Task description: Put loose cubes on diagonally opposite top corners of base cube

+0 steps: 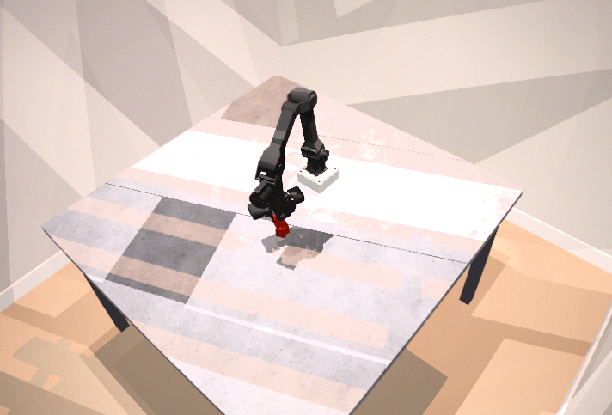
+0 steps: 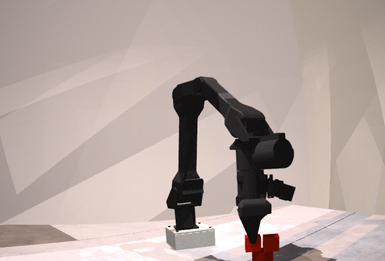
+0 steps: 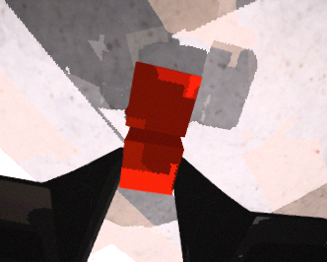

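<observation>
The gripper [image 2: 253,241] [image 3: 153,159] is shut on one red loose cube [image 2: 249,247] [image 3: 148,178], with a finger on each side of it. The other red loose cube [image 2: 271,243] [image 3: 163,100] [image 1: 282,230] sits on the red base cube [image 2: 263,256], overhanging one side. In the exterior view the held cube is level, at about the same height as the other loose cube, over the opposite side of the base. A narrow gap shows between the two upper cubes. The base's lower part is cut off there. Whether the held cube touches the base cannot be told.
The arm's pale mounting block [image 1: 317,179] [image 2: 190,239] stands behind the cubes on the table [image 1: 296,366]. The arm arches over from it, and its wrist hangs directly above the cubes. Shadows lie across the table around the cubes.
</observation>
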`<state>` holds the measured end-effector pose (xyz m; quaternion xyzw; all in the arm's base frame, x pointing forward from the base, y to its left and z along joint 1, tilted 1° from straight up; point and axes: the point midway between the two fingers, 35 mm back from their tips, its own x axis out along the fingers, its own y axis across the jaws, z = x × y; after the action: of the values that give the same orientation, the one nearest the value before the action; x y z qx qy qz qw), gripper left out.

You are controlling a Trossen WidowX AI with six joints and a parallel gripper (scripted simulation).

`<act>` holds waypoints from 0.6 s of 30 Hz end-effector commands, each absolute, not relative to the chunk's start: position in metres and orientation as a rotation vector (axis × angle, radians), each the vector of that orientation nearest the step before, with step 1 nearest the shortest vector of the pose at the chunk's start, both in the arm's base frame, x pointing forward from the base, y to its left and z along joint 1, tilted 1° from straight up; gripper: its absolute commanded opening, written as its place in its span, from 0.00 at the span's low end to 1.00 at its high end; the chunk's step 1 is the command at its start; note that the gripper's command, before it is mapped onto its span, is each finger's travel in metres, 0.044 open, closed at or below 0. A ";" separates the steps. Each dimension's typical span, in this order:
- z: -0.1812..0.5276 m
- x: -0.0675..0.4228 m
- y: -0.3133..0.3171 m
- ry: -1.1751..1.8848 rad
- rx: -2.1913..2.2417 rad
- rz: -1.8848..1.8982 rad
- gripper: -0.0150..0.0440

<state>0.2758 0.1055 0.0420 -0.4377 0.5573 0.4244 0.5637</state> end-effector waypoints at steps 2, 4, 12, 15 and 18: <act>0.041 0.275 0.106 1.313 -1.027 1.001 0.43; 0.041 0.275 0.106 1.313 -1.027 1.001 0.48; 0.041 0.275 0.106 1.313 -1.027 1.001 0.60; 0.050 0.276 0.106 1.312 -1.030 0.999 0.60; 0.053 0.276 0.106 1.312 -1.030 0.999 0.60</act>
<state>0.2744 0.1050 0.0464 -0.4367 0.5603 0.4254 0.5606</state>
